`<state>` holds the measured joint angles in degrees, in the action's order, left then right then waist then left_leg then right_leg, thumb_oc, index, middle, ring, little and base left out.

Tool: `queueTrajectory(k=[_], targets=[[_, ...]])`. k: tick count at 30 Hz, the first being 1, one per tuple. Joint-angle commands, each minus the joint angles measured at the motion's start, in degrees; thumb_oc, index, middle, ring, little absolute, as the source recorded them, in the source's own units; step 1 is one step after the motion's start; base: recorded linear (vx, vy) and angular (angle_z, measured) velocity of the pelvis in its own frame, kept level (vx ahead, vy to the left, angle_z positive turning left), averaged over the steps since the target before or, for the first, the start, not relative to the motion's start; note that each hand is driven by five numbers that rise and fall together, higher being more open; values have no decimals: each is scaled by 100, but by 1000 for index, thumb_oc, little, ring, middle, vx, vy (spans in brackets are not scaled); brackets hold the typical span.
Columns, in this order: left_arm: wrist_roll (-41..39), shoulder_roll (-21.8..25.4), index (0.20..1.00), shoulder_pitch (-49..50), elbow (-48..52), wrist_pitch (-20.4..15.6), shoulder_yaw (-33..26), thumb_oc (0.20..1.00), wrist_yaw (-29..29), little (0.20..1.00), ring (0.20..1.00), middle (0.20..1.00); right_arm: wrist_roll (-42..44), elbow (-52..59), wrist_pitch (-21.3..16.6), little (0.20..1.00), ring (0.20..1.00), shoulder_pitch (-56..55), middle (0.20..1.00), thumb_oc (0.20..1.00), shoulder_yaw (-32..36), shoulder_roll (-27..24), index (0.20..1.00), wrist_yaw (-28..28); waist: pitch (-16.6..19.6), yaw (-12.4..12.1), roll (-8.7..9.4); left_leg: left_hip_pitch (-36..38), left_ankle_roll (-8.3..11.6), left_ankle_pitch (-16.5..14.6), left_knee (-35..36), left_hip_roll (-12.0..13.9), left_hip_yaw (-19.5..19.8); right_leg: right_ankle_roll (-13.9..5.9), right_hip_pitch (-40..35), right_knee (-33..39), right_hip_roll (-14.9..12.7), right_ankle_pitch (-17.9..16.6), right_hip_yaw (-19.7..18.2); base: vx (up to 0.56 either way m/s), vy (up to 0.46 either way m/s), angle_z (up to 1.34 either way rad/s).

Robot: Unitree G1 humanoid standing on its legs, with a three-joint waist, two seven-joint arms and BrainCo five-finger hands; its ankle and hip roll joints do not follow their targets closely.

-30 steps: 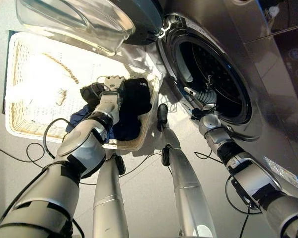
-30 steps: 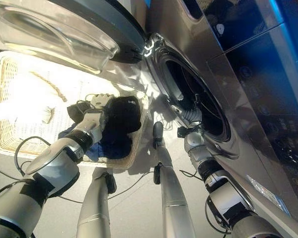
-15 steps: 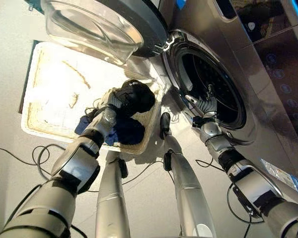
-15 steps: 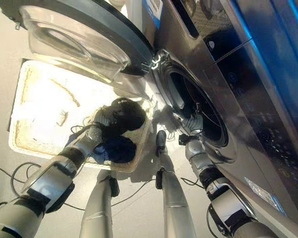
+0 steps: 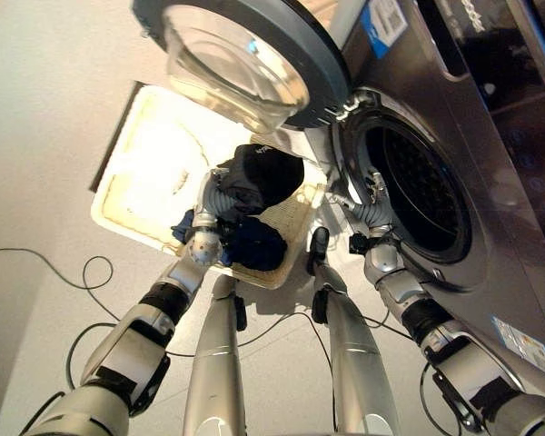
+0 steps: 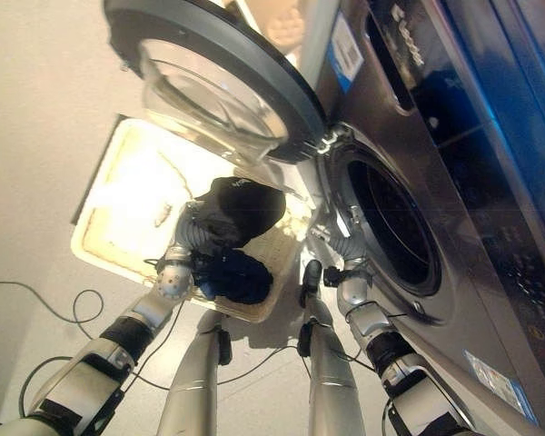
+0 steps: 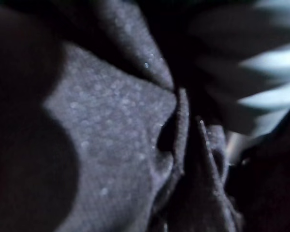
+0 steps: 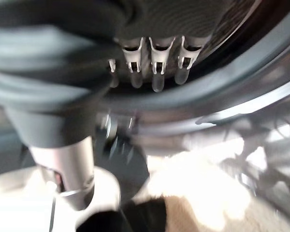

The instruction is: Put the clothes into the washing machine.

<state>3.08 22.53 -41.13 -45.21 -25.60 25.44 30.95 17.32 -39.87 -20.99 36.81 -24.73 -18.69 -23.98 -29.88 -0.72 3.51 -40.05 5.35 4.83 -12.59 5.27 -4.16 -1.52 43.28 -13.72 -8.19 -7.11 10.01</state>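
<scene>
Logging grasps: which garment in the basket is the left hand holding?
The black garment, bunched in the left hand above the basket; the dark blue one lies below.

- black garment (image 5: 259,173), with small white lettering, bundled; in the left wrist view its cloth looks dark grey, finely flecked
- dark blue cloth (image 5: 252,243) at its 6 o'clock
- pale cream woven basket (image 5: 136,213)
- grey washing machine (image 5: 490,173); dark-rimmed clear door (image 5: 241,59)

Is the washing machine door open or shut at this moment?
Open. The door is swung wide, out over the basket, leaving the drum opening fully exposed, with the right hand at its rim.
</scene>
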Motion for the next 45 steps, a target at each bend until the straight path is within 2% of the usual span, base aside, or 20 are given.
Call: queueTrajectory(k=[1, 3, 5, 7, 12, 13, 19, 20, 26, 28, 29, 35, 36, 38, 39, 44, 45], targets=[[491, -158, 200, -290, 348, -612, -28, 200, 165, 200, 200, 200, 632, 490, -361, 1000, 1000, 25, 1000, 1000, 69, -243, 1000, 840, 9, 42, -381, 95, 58, -9, 271, -163, -249, -691, -41, -796, -182, 539, 407, 11, -33, 3], [752, -79, 200, -265, 502, -705, 127, 200, 146, 200, 200, 200, 1000, 571, -472, 1000, 1000, 108, 1000, 1000, 20, -282, 1000, 1473, 9, -9, -385, 189, 45, -43, 253, -196, -191, -683, -145, -801, -216, 561, 452, 9, -26, 12], [841, -45, 200, -296, 569, -797, 233, 200, 98, 200, 200, 200, 926, 609, -435, 1000, 1000, 225, 1000, 1000, -35, -295, 1000, 1745, 9, -36, -400, 267, 34, -56, 249, -212, -174, -680, -225, -799, -241, 566, 471, 9, -13, 14], [881, -36, 200, -307, 567, -839, 256, 200, 92, 200, 200, 200, 902, 600, -435, 1000, 1000, 257, 1000, 1000, -51, -302, 1000, 1774, 9, -42, -405, 285, 33, -62, 242, -215, -173, -680, -244, -801, -250, 568, 476, 4, -4, 4], [1001, 73, 200, -443, 713, -1193, 466, 200, -161, 200, 200, 200, 762, 410, -95, 1000, 1000, 654, 1000, 1000, -200, -459, 1000, 2211, 9, -116, -437, 392, 0, -78, 188, -242, -154, -654, -385, -799, -298, 565, 529, 4, -1, 1], [1013, 128, 200, -477, 796, -1321, 547, 200, -265, 200, 200, 200, 757, 315, 100, 1000, 1000, 768, 1000, 1000, -251, -492, 1000, 2430, 9, -139, -444, 439, -2, -99, 174, -254, -144, -656, -440, -801, -307, 582, 528, 24, -11, 4], [756, 244, 200, -614, 1159, -1536, 830, 200, -755, 200, 200, 200, 506, 96, 480, 1000, 1000, 1096, 1000, 1000, -445, -578, 1000, 2690, 9, -208, -480, 449, -32, -100, 142, -280, -119, -641, -459, -813, -329, 559, 548, 12, -16, 5], [625, 250, 200, -645, 1314, -1630, 909, 200, -964, 200, 200, 200, 392, -11, 665, 1000, 1000, 1222, 1000, 1000, -536, -572, 1000, 2859, 9, -235, -484, 493, -39, -115, 146, -298, -117, -645, -505, -802, -326, 564, 542, 7, -14, 3], [308, 196, 200, -760, 1659, -1704, 946, 200, -1297, 200, 200, 200, -168, -174, 1017, 1000, 1000, 1465, 1000, 1000, -773, -562, 1000, 3160, 9, -263, -513, 460, -50, -96, 144, -323, -106, -634, -494, -756, -328, 529, 543, 4, 4, 5], [308, 196, 200, -760, 1659, -1704, 946, 200, -1297, 200, 200, 200, -168, -174, 1017, 1000, 1000, 1465, 1000, 1000, -773, -562, 1000, 3160, 9, -263, -513, 460, -50, -96, 144, -323, -106, -634, -494, -756, -328, 529, 543, 7, 2, 2], [298, 182, 200, -762, 1905, -1781, 942, 200, -1314, 200, 200, 200, -357, -194, 1137, 1000, 1000, 1520, 1000, 1000, -958, -561, 1000, 3524, 9, -289, -518, 489, -55, -114, 148, -350, -98, -630, -525, -769, -323, 560, 540, 15, 4, 5], [293, 185, 200, -787, 1915, -1796, 939, 200, -1305, 200, 200, 200, -384, -196, 1163, 1000, 1000, 1546, 1000, 1000, -972, -565, 1000, 3579, 9, -289, -521, 462, -57, -93, 153, -350, -95, -625, -505, -755, -319, 538, 544, 0, 2, 3], [271, 136, 200, -849, 2130, -1735, 870, 200, -1377, 200, 200, 200, -569, -242, 1286, 1000, 1000, 1589, 1000, 1000, -1115, -544, 1000, 3891, 9, -309, -512, 454, -67, -90, 131, -371, -77, -618, -503, -784, -316, 547, 537, 9, -1, 3], [271, 136, 200, -849, 2130, -1735, 870, 200, -1377, 200, 200, 200, -569, -242, 1286, 1000, 1000, 1589, 1000, 1000, -1115, -544, 1000, 3891, 9, -309, -512, 454, -67, -90, 131, -371, -77, -618, -503, -784, -316, 547, 537, 5, 0, 2], [236, 56, 200, -927, 2152, -1733, 830, 200, -1424, 200, 200, 200, -700, -543, 1269, 1000, 1000, 1659, 1000, 1000, -1203, -448, 1000, 4141, 9, -329, -518, 450, -66, -79, 121, -384, -54, -612, -510, -784, -312, 543, 536, 0, 0, 0], [66, 2, 200, -1021, 2167, -1715, 781, 200, -1598, 200, 200, 200, -803, -897, 1166, 1000, 1000, 1716, 1000, 1000, -1270, -337, 1000, 4335, 9, -353, -531, 473, -68, -65, 151, -396, -42, -606, -542, -747, -304, 538, 543, 0, 0, 0], [22, -34, 200, -1092, 2184, -1721, 770, 200, -1678, 200, 200, 200, -965, -1103, 1211, 1000, 1000, 1784, 1000, 1000, -1345, -307, 1000, 4545, 9, -363, -539, 465, -65, -53, 160, -417, -17, -602, -539, -720, -296, 525, 543, 0, 0, 0]])
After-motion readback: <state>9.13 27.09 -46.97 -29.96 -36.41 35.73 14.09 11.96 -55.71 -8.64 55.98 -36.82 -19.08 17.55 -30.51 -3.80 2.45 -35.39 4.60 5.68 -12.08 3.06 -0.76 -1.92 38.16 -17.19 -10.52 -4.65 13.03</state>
